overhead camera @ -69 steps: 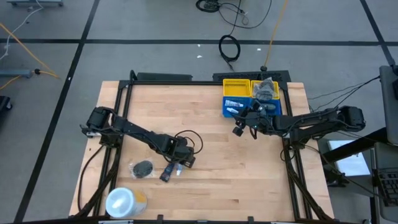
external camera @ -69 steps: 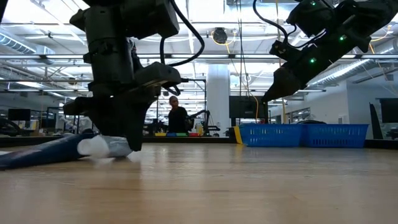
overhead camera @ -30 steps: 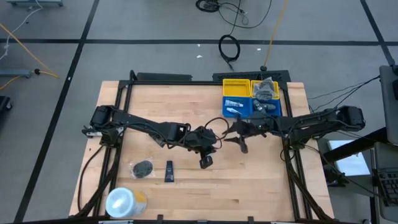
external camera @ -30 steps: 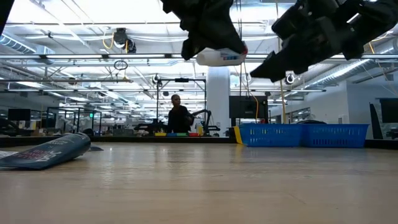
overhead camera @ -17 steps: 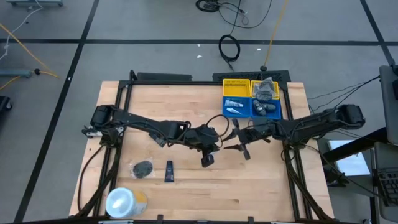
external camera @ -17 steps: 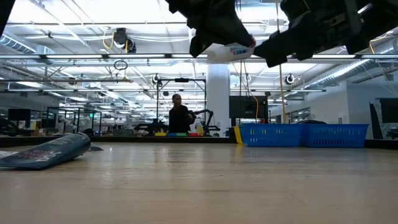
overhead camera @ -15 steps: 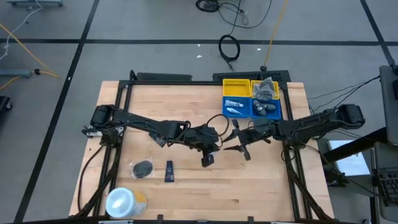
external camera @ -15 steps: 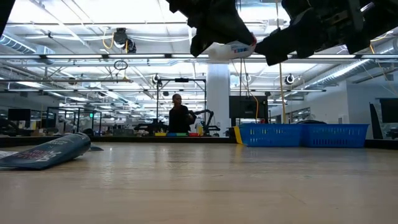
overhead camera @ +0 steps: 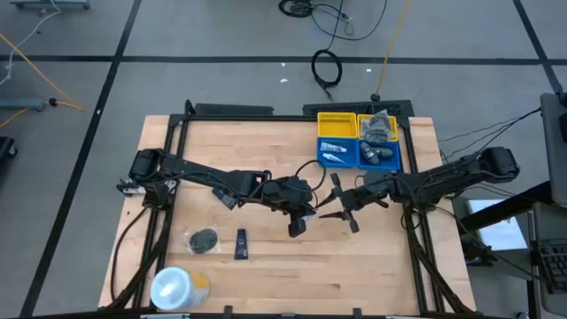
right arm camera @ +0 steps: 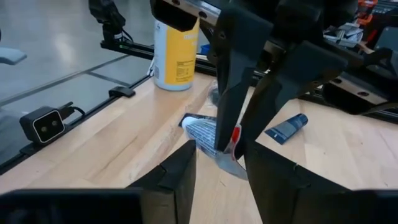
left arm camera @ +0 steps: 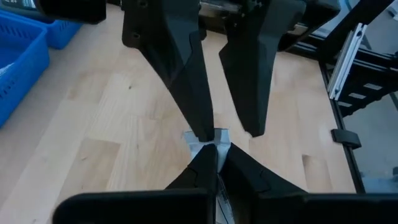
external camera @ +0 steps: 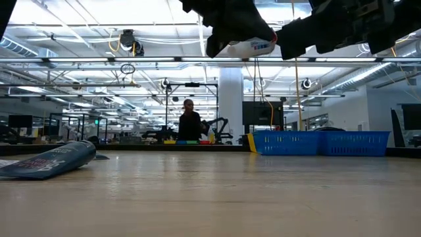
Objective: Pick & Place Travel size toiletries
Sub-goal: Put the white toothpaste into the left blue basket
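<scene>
Handover in mid-air over the table's middle

The left gripper (overhead camera: 299, 219) is clenched on a small white tube (external camera: 247, 47), held roughly level, its free end toward the right gripper (overhead camera: 339, 213), whose spread fingers straddle it without gripping. Next, I'd guess: right closes, left lets go, then on to the blue bin (overhead camera: 397, 166).

On the table (overhead camera: 266, 266), the bins (overhead camera: 359, 140) sit toward one o'clock from centre. The two grippers meet mid-table, left gripper (overhead camera: 299, 223) at nine o'clock of right gripper (overhead camera: 341, 213). The dark tube (overhead camera: 241, 244), flat round piece (overhead camera: 203, 239) and roll (overhead camera: 177, 287) lie toward seven o'clock.
</scene>
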Controlling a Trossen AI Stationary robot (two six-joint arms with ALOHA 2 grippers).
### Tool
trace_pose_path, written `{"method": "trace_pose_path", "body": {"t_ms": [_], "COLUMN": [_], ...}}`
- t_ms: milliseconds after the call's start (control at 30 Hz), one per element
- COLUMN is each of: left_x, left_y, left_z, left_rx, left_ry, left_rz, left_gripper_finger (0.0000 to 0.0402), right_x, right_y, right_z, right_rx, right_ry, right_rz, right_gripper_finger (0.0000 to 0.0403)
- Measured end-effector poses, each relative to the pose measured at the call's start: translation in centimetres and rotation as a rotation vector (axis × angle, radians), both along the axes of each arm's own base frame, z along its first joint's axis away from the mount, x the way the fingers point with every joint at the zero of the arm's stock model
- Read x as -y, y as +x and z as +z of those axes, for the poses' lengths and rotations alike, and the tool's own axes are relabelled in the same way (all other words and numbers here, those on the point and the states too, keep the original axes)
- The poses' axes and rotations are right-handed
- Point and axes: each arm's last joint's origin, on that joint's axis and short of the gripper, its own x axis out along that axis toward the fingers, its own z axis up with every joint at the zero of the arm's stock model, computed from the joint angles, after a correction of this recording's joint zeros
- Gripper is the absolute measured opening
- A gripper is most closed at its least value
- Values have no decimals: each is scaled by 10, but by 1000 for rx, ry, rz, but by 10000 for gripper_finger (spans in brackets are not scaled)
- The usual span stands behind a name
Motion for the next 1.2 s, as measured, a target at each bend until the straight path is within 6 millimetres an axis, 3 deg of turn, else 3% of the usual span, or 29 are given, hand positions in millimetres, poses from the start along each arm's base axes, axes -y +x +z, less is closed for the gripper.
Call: {"method": "trace_pose_path", "body": {"t_ms": [233,467,1033,1200], "left_x": [1,1,-2,-8], "left_y": [1,0,-2,-2], "left_z": [2,-1,-3,-4], "left_rx": [23,-5,-38,-46], "left_ry": [4,3,-9,-1], "left_rz": [-16,-11,-13,-22], "left_gripper_finger": [3,18,22,64], "right_x": [0,0,1,1], "right_y": [8,10,10,10], "right_z": [-6,-12,-13,-13], "right_rx": [16,10,3,1], "right_ry": [-14,-76,-86,-83], "right_rz": [1,-24,-35,-43], "right_gripper_finger": [89,8,0,0]}}
